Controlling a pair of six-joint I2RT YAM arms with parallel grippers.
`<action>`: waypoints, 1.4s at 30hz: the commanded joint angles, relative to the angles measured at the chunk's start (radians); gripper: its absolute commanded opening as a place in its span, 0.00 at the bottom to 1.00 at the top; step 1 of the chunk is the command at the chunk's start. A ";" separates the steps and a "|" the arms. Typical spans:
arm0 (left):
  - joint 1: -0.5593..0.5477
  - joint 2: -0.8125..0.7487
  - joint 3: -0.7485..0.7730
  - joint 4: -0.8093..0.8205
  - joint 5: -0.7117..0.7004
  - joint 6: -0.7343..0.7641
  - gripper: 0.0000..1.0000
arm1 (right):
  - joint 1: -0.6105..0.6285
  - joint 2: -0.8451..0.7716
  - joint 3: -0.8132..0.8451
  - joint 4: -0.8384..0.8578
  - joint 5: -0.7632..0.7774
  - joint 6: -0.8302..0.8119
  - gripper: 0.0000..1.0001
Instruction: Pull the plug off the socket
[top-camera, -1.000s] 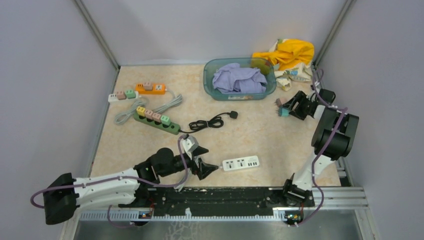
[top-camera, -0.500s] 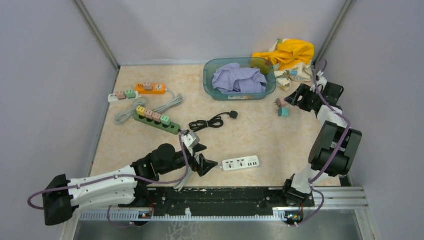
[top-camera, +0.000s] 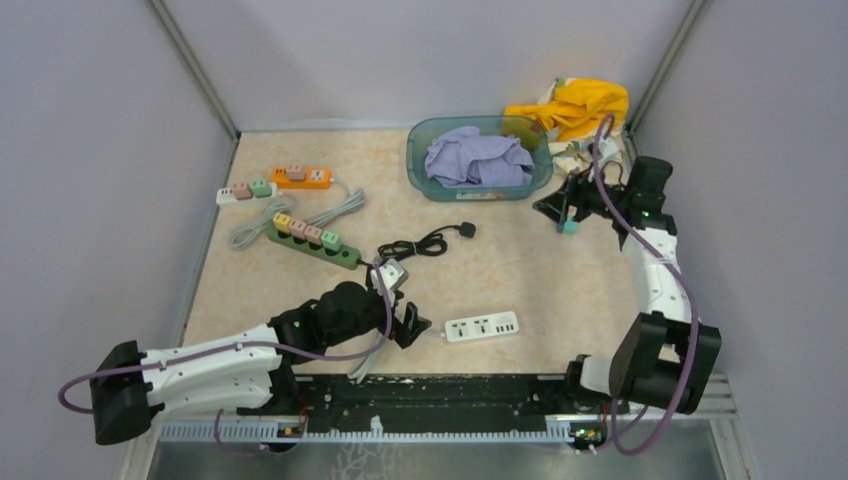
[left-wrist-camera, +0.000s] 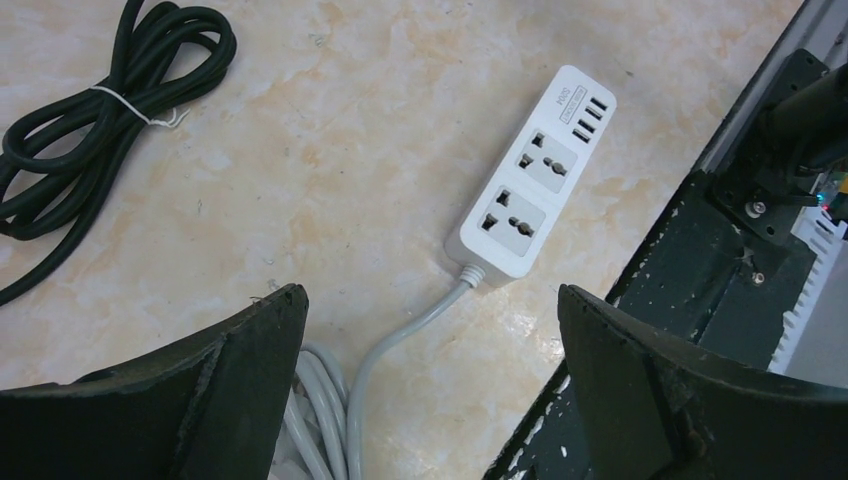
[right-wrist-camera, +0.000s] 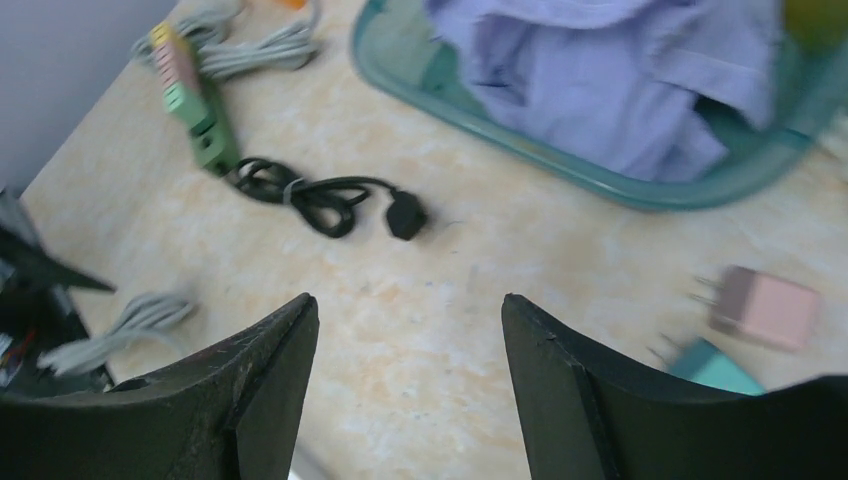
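Observation:
A green power strip (top-camera: 312, 240) with several coloured plugs lies at the left, and shows again in the right wrist view as the green strip (right-wrist-camera: 195, 110). Behind it are an orange strip (top-camera: 300, 177) with one plug and a short white strip (top-camera: 245, 190) with two plugs. A white power strip (top-camera: 482, 326) with bare sockets lies near the front, just ahead of my open left gripper (top-camera: 415, 325); the left wrist view has that gripper (left-wrist-camera: 430, 300) over the white strip (left-wrist-camera: 535, 175) and its grey cord. My right gripper (top-camera: 556, 208) hangs open and empty (right-wrist-camera: 410, 305) beside a loose pink plug (right-wrist-camera: 768, 308) and teal plug (top-camera: 568, 226).
A coiled black cable (top-camera: 425, 242) with its plug lies mid-table. A teal basket (top-camera: 415, 160) of lilac cloth stands at the back, and yellow cloth (top-camera: 575, 105) is heaped in the back right corner. A black rail (top-camera: 450, 390) runs along the near edge.
The right arm has stretched out, its elbow dropping to the near edge, and its gripper has swung left over the loose plugs. The left gripper has drawn back slightly from the white strip.

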 joint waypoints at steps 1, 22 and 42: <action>0.006 0.002 0.036 -0.056 -0.058 -0.008 0.99 | 0.124 -0.076 0.005 -0.085 -0.162 -0.164 0.68; 0.007 -0.033 -0.001 -0.080 -0.133 -0.113 0.97 | 0.463 -0.216 -0.209 -0.310 -0.344 -0.785 0.83; 0.465 -0.171 0.209 -0.078 0.371 0.044 1.00 | 0.743 -0.177 -0.215 -0.366 -0.108 -0.904 0.85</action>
